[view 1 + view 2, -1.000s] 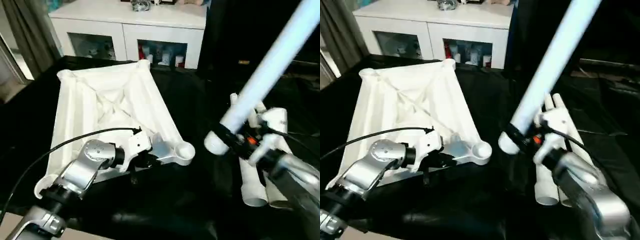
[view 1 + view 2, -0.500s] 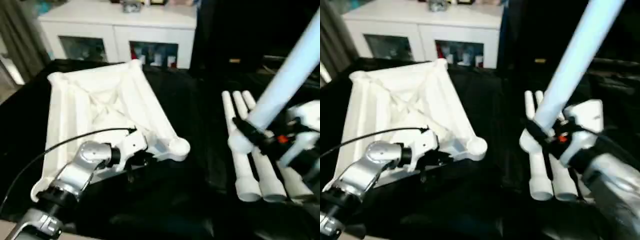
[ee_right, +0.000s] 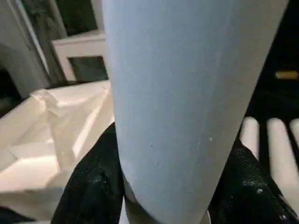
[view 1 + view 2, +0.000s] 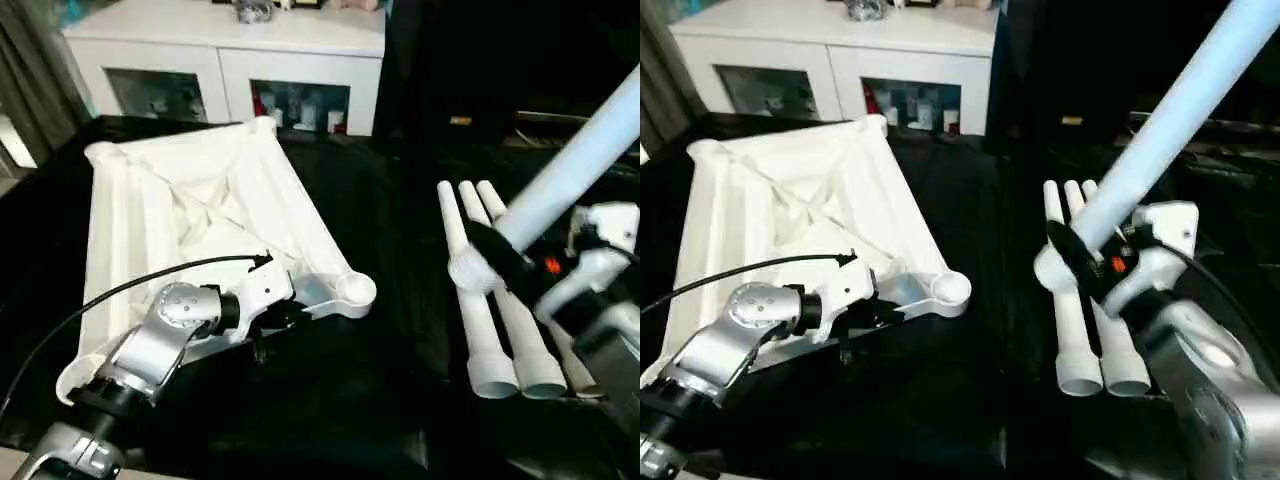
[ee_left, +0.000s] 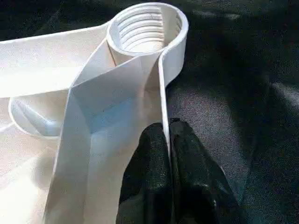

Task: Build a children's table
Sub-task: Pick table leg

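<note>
A white cabinet (image 4: 235,50) stands beyond the black bench (image 4: 400,300), past both hands. The tabletop (image 4: 190,220) lies underside up (ribs showing), and the left hand (image 5: 169,140) is clenched on its near rim, just short of one round corner socket (image 5: 147,32). The right hand (image 4: 1080,258) grasps one leg (image 4: 1170,115) near its thick end, slanting up and away. Three more legs (image 4: 480,300) lie side by side on the bench just beneath that hand, apart from the tabletop. Four legs in all.
</note>
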Robot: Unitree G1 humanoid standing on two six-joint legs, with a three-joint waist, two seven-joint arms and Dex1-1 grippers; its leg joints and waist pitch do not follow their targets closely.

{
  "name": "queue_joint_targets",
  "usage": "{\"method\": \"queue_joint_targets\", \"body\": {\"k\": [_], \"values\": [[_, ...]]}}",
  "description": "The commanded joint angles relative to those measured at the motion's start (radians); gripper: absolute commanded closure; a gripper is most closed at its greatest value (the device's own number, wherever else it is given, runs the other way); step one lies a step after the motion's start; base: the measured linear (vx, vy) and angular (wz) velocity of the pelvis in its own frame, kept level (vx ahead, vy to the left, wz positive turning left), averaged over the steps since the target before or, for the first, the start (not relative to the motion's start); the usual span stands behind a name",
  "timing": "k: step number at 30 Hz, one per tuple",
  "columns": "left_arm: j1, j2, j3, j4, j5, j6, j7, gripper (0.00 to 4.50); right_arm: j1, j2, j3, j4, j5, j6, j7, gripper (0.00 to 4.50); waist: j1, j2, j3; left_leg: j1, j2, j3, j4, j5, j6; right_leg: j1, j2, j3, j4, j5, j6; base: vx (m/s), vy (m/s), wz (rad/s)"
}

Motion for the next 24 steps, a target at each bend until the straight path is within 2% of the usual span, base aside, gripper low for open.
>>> {"method": "queue_joint_targets", "body": {"k": [1, 2, 3, 4, 5, 6, 7, 8, 9, 10, 12, 13, 14, 17, 19, 20, 21, 22, 24], "values": [[0.003, -0.009, 0.019, -0.039, -0.021, -0.008, 0.005, 4.5, -0.022, 0.006, 0.016, 0.024, -0.003, -0.028, 0.024, 2.61, 0.001, -0.033, -0.059, -0.001, 0.059, -0.021, -0.061, -0.078, 0.066, 0.036, -0.112, 0.073, -0.099, -0.265, -0.046, 0.0, 0.0, 0.0], [-0.003, -0.004, 0.008, -0.041, -0.011, -0.008, -0.004, 4.5, -0.039, 0.004, 0.036, 0.047, -0.009, -0.04, 0.051, 2.61, 0.005, -0.03, -0.06, -0.002, 0.06, -0.021, -0.06, -0.071, 0.069, 0.037, -0.113, 0.074, -0.094, -0.232, -0.059, 0.0, 0.0, 0.0], [-0.011, 0.0, -0.004, -0.04, -0.001, -0.008, -0.013, 4.5, -0.057, 0.004, 0.055, 0.073, -0.011, -0.05, 0.077, 2.61, 0.004, -0.034, -0.06, -0.002, 0.059, -0.021, -0.06, -0.072, 0.072, 0.038, -0.113, 0.073, -0.093, -0.222, -0.063, 0.0, 0.0, 0.0], [-0.022, 0.003, -0.02, -0.032, 0.013, -0.014, -0.025, 4.5, -0.085, 0.007, 0.083, 0.118, -0.02, -0.067, 0.105, 2.61, 0.004, -0.032, -0.061, -0.005, 0.058, -0.021, -0.059, -0.07, 0.074, 0.041, -0.116, 0.073, -0.091, -0.212, -0.072, 0.0, 0.0, 0.0], [-0.024, 0.003, -0.022, -0.03, 0.014, -0.015, -0.027, 4.5, -0.091, 0.008, 0.088, 0.126, -0.022, -0.07, 0.109, 2.61, 0.004, -0.024, -0.06, -0.002, 0.06, -0.021, -0.059, -0.076, 0.07, 0.037, -0.114, 0.073, -0.093, -0.213, -0.081, 0.0, 0.0, 0.0], [-0.031, 0.003, -0.026, -0.024, 0.015, -0.017, -0.034, 4.5, -0.109, 0.015, 0.103, 0.15, -0.028, -0.078, 0.118, 2.61, 0.006, -0.021, -0.061, -0.002, 0.06, -0.021, -0.059, -0.076, 0.068, 0.038, -0.114, 0.074, -0.092, -0.205, -0.083, 0.0, 0.0, 0.0], [-0.034, 0.002, -0.027, -0.02, 0.016, -0.019, -0.037, 4.5, -0.117, 0.02, 0.11, 0.161, -0.029, -0.081, 0.123, 2.61, 0.006, -0.023, -0.063, -0.001, 0.062, -0.021, -0.059, -0.072, 0.066, 0.037, -0.114, 0.075, -0.089, -0.18, -0.093, 0.0, 0.0, 0.0], [-0.038, 0.003, -0.028, -0.015, 0.014, -0.02, -0.044, 4.5, -0.133, 0.03, 0.126, 0.18, -0.029, -0.087, 0.131, 2.61, 0.011, -0.012, -0.069, 0.0, 0.064, -0.023, -0.057, -0.054, 0.065, 0.038, -0.114, 0.075, -0.081, -0.129, -0.108, 0.0, 0.0, 0.0], [-0.038, 0.003, -0.027, -0.014, 0.014, -0.02, -0.045, 4.5, -0.135, 0.032, 0.128, 0.183, -0.03, -0.088, 0.132, 2.61, 0.01, -0.016, -0.069, -0.001, 0.064, -0.021, -0.056, -0.05, 0.068, 0.036, -0.113, 0.075, -0.081, -0.11, -0.112, 0.0, 0.0, 0.0], [-0.039, 0.003, -0.025, -0.009, 0.009, -0.022, -0.051, 4.5, -0.145, 0.041, 0.146, 0.202, -0.036, -0.098, 0.142, 2.61, 0.015, -0.003, -0.068, -0.001, 0.065, -0.023, -0.055, -0.053, 0.067, 0.036, -0.115, 0.075, -0.077, -0.088, -0.123, 0.0, 0.0, 0.0], [-0.037, 0.006, -0.023, -0.005, 0.006, -0.027, -0.059, 4.5, -0.157, 0.052, 0.169, 0.229, -0.048, -0.115, 0.155, 2.61, 0.012, -0.009, -0.068, -0.005, 0.066, -0.024, -0.057, -0.067, 0.058, 0.042, -0.116, 0.074, -0.076, -0.075, -0.134, 0.0, 0.0, 0.0], [-0.037, 0.006, -0.02, -0.004, 0.003, -0.028, -0.064, 4.5, -0.164, 0.058, 0.176, 0.241, -0.049, -0.119, 0.162, 2.61, 0.016, 0.004, -0.069, -0.003, 0.066, -0.026, -0.056, -0.074, 0.054, 0.041, -0.119, 0.074, -0.076, -0.078, -0.137, 0.0, 0.0, 0.0], [-0.042, 0.012, -0.014, 0.008, 0.006, -0.036, -0.069, 4.5, -0.176, 0.06, 0.197, 0.266, -0.055, -0.128, 0.184, 2.61, 0.011, -0.006, -0.068, -0.005, 0.064, -0.025, -0.057, -0.088, 0.05, 0.043, -0.118, 0.074, -0.08, -0.091, -0.136, 0.0, 0.0, 0.0], [-0.067, 0.024, -0.006, 0.043, 0.016, -0.05, -0.065, 4.5, -0.187, 0.033, 0.235, 0.29, -0.047, -0.113, 0.254, 2.61, 0.014, -0.006, -0.067, -0.003, 0.063, -0.024, -0.056, -0.103, 0.048, 0.045, -0.118, 0.074, -0.084, -0.127, -0.132, 0.0, 0.0, 0.0], [-0.075, 0.026, -0.002, 0.051, 0.016, -0.052, -0.07, 4.5, -0.191, 0.024, 0.242, 0.297, -0.046, -0.107, 0.276, 2.61, 0.017, -0.015, -0.066, -0.004, 0.066, -0.024, -0.057, -0.096, 0.05, 0.045, -0.119, 0.074, -0.083, -0.152, -0.121, 0.0, 0.0, 0.0], [-0.075, 0.026, -0.002, 0.051, 0.016, -0.052, -0.07, 4.5, -0.191, 0.024, 0.242, 0.297, -0.046, -0.107, 0.276, 2.61, 0.017, -0.013, -0.067, -0.003, 0.067, -0.025, -0.058, -0.094, 0.05, 0.044, -0.119, 0.074, -0.083, -0.151, -0.12, 0.0, 0.0, 0.0], [-0.081, 0.027, 0.002, 0.054, 0.008, -0.051, -0.085, 4.5, -0.199, 0.008, 0.247, 0.313, -0.052, -0.1, 0.29, 2.61, 0.016, -0.021, -0.066, -0.004, 0.069, -0.024, -0.058, -0.091, 0.05, 0.044, -0.119, 0.074, -0.082, -0.148, -0.119, 0.0, 0.0, 0.0], [-0.082, 0.026, 0.006, 0.057, 0.001, -0.05, -0.093, 4.5, -0.206, -0.003, 0.256, 0.33, -0.064, -0.102, 0.302, 2.61, 0.017, -0.017, -0.067, -0.002, 0.068, -0.024, -0.058, -0.091, 0.05, 0.042, -0.12, 0.073, -0.082, -0.15, -0.123, 0.0, 0.0, 0.0], [-0.084, 0.026, 0.008, 0.061, -0.004, -0.051, -0.099, 4.5, -0.214, -0.018, 0.278, 0.357, -0.089, -0.115, 0.321, 2.61, 0.015, -0.016, -0.066, -0.002, 0.068, -0.024, -0.057, -0.091, 0.045, 0.04, -0.118, 0.073, -0.081, -0.145, -0.13, 0.0, 0.0, 0.0]]}}
